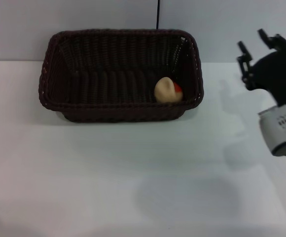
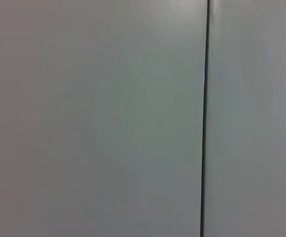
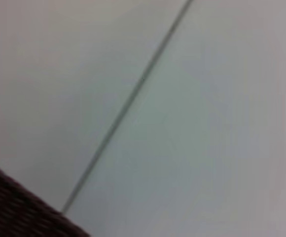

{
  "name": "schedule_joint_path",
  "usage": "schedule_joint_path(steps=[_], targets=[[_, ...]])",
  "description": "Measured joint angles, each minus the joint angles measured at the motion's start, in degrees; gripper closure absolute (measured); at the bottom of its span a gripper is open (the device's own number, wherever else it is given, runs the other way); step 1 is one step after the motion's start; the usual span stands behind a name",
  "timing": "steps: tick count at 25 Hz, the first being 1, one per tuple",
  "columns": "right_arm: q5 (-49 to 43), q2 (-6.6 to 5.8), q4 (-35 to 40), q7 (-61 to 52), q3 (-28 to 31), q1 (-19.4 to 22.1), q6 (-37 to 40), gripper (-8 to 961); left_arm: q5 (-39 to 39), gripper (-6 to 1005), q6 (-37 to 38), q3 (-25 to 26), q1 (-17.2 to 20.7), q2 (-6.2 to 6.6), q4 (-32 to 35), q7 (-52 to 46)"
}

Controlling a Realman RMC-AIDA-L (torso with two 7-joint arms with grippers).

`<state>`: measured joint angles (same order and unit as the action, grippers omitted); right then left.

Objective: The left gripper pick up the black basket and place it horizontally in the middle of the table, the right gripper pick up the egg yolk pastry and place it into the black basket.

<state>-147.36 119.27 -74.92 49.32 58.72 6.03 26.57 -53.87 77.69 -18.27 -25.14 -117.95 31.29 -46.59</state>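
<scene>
- Dark woven wicker makes up the black basket (image 1: 121,74), which sits flat on the white table (image 1: 133,187) with its long side running across the head view, its mouth facing up.
- Inside it lies the egg yolk pastry (image 1: 168,90) — a pale cream ball with an orange-red patch on the side turned toward the right gripper, resting on the basket floor close to the near wall and toward the end nearest that gripper.
- Off beyond that end of the basket, the right gripper (image 1: 258,47) is raised over the table, well apart from the rim and from the pastry; its two black fingers stand spread with a clear gap between them, and nothing is held there.
- Behind the fingers come the black wrist and a grey-white cylindrical section (image 1: 282,127) bearing a small label.
- From the right wrist camera only a corner of the basket's weave (image 3: 15,210) shows, against a grey wall (image 3: 207,98) crossed by a thin dark seam.
- Left gripper — not visible in any view; its wrist camera shows only the grey wall and the same kind of dark seam.
</scene>
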Motion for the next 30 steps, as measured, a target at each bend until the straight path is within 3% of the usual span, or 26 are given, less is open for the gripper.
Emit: schedule_joint_path(steps=[7, 10, 11, 13, 15, 22, 25, 30], targets=[[7.14, 0.27, 1.4, 3.01, 0.55, 3.5, 9.86, 575, -0.05, 241, -0.36, -0.32, -0.15, 0.0, -0.81, 0.34], [20.5, 0.26, 4.06, 12.13, -3.06, 3.33, 21.61, 575, -0.26, 241, -0.54, -0.38, -0.21, 0.0, -0.99, 0.43], [20.5, 0.26, 4.06, 12.13, -3.06, 3.33, 21.61, 575, -0.26, 241, -0.54, -0.38, -0.21, 0.0, -0.99, 0.43], [28.45, 0.03, 5.63, 15.52, -6.43, 2.58, 31.13, 575, -0.4, 241, -0.74, -0.43, -0.29, 0.0, -1.5, 0.49], [30.99, -0.02, 6.55, 15.81, -7.85, 2.42, 35.67, 575, -0.45, 241, -0.94, -0.44, -0.34, 0.01, -1.66, 0.54], [34.78, -0.05, 9.5, 14.8, -12.1, 2.32, 47.13, 576, -0.53, 241, -1.51, -0.45, -0.73, 0.13, -2.12, 0.69], [34.95, -0.08, 13.23, 8.89, -13.86, 2.31, 54.73, 576, -0.45, 241, -1.83, -0.45, -1.02, 0.17, -2.18, 0.71], [34.99, -0.1, 15.97, 2.69, -14.21, 2.66, 59.13, 575, -0.53, 241, -2.42, -0.45, -1.15, 0.25, -2.2, 0.71]])
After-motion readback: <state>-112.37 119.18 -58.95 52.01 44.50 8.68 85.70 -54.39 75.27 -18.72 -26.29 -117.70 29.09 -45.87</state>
